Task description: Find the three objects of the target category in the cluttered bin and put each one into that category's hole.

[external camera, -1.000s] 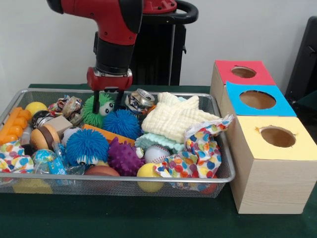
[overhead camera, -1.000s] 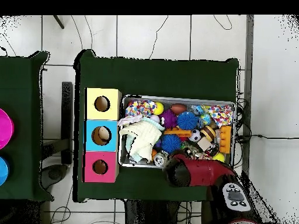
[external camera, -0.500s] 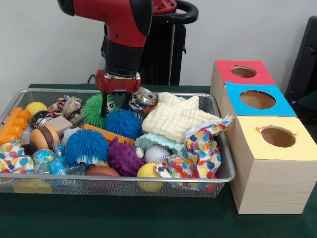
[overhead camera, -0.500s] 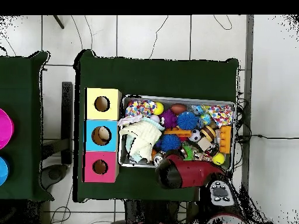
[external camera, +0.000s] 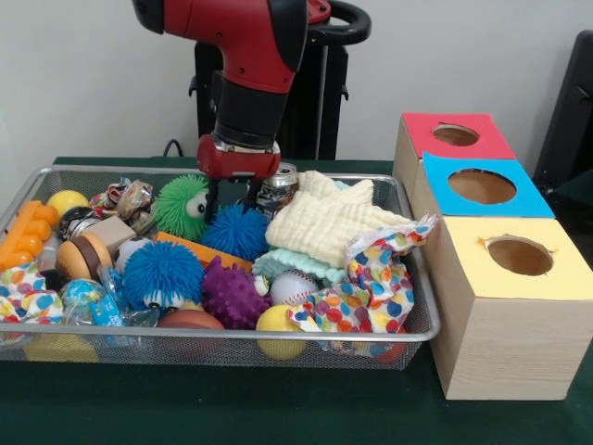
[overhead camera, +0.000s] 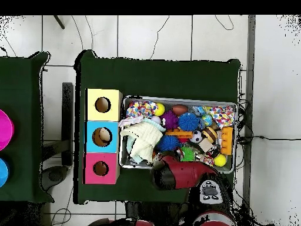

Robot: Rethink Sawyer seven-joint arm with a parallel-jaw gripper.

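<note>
My gripper (external camera: 233, 199) hangs open over the back of the wire bin (external camera: 422, 324), its tips just above a blue spiky ball (external camera: 234, 232). A green spiky ball with eyes (external camera: 181, 206) sits to its left and a crushed can (external camera: 278, 185) touches or nearly touches its right finger. Another blue spiky ball (external camera: 162, 273) and a purple one (external camera: 232, 295) lie nearer the front. Three wooden boxes stand beside the bin, each with a round hole: red top (external camera: 456, 135), blue top (external camera: 480, 186), yellow top (external camera: 519, 256). In the overhead view the arm (overhead camera: 176, 173) hides the gripper.
A cream cloth (external camera: 329, 218) and a dotted cloth (external camera: 371, 287) cover the bin's right half. A baseball (external camera: 293, 287), yellow balls, an orange block (external camera: 28, 232) and small toys fill the left and front. The bin's rim (overhead camera: 176, 99) shows in the overhead view.
The arm has swung right along the bin's back edge, carrying the open gripper from around the green spiky ball to above the blue one, beside the can.
</note>
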